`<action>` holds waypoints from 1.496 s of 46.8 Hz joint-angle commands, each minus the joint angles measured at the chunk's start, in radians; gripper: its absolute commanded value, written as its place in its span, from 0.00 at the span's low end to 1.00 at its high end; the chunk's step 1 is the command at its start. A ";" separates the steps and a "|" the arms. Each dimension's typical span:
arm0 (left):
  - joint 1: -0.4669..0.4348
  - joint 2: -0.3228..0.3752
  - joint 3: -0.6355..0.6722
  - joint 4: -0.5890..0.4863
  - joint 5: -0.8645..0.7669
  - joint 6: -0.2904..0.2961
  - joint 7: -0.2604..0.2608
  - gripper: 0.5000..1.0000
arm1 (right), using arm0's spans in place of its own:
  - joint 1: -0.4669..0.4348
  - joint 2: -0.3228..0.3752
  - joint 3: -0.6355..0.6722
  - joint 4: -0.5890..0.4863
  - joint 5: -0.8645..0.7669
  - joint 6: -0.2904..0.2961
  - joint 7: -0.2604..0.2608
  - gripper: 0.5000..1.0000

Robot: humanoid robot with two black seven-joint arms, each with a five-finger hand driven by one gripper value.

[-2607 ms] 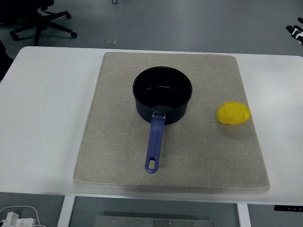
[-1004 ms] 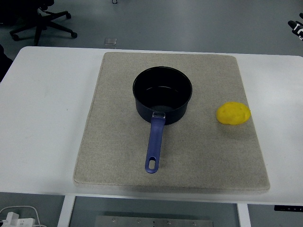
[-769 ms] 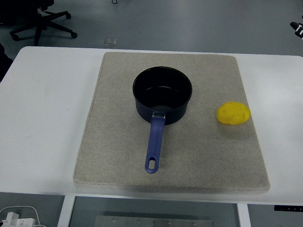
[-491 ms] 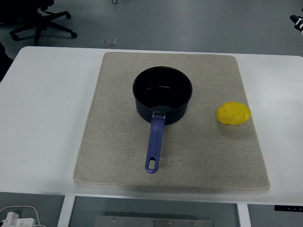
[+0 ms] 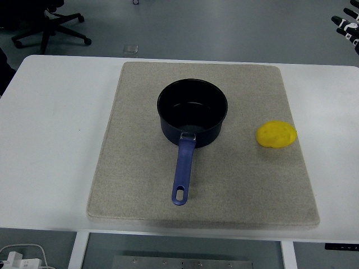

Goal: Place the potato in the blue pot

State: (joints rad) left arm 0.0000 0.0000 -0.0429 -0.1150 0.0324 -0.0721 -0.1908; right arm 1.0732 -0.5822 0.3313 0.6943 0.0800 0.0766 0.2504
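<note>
While the robot's right hand [image 5: 348,27] is edging back into sight at the top right corner, more of its black-and-white fingers [image 5: 338,20] are showing than half a second ago, when only a tip was peeking past the frame's edge. Those fingers are pointing leftward above the grey floor beyond the white counter [image 5: 56,140], spread slightly apart and gripping nothing, though most of the hand is lying outside the frame.

Nothing on the counter is shifting between the earlier frames and this one. A lumpy yellow potato [image 5: 276,134] is sitting on the right part of the beige felt mat [image 5: 140,168], close to the mat's right edge and well apart from the hand. To its left, a dark blue pot [image 5: 192,112] is standing upright near the mat's middle, its interior dark and bare, its long blue handle [image 5: 182,171] pointing toward the counter's near edge. Potato and pot are lying apart, a strip of bare mat between them.

A black office chair's wheeled base [image 5: 47,25] is showing on the floor at the top left, and white cables [image 5: 19,255] are lying below the counter at the bottom left.
</note>
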 commanded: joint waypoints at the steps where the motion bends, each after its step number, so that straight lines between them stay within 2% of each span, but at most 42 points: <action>1: 0.000 0.000 0.000 0.000 0.000 0.000 -0.001 0.99 | 0.001 -0.001 0.000 0.002 -0.005 -0.001 -0.002 0.86; 9: 0.000 0.000 0.000 0.000 0.001 0.000 0.001 0.99 | 0.004 -0.001 -0.002 0.022 -0.094 -0.001 0.000 0.86; 17: 0.000 0.000 0.000 0.000 0.001 0.000 -0.001 0.99 | 0.002 -0.002 -0.008 0.086 -0.235 0.011 0.000 0.86; 26: 0.000 0.000 0.000 0.000 0.001 0.000 0.001 0.99 | 0.011 -0.011 -0.090 0.174 -0.365 0.026 0.001 0.86; 35: 0.000 0.000 0.000 0.000 0.000 0.000 -0.001 0.99 | 0.045 -0.045 -0.190 0.223 -0.453 0.063 0.007 0.86; 48: 0.000 0.000 0.000 0.000 0.000 0.000 0.001 0.99 | 0.057 -0.106 -0.291 0.271 -0.583 0.149 0.023 0.85; 55: 0.000 0.000 0.000 0.000 0.001 0.000 0.001 0.99 | 0.057 -0.154 -0.324 0.326 -0.704 0.163 0.078 0.85; 61: 0.000 0.000 0.000 0.000 0.000 0.000 -0.001 0.99 | 0.056 -0.159 -0.342 0.335 -0.815 0.161 0.124 0.84; 70: 0.000 0.000 0.000 0.000 0.001 0.000 0.001 0.99 | 0.057 -0.159 -0.364 0.341 -0.901 0.157 0.133 0.84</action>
State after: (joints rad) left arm -0.0001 0.0000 -0.0430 -0.1150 0.0330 -0.0721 -0.1911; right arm 1.1299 -0.7424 -0.0305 1.0300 -0.7937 0.2343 0.3834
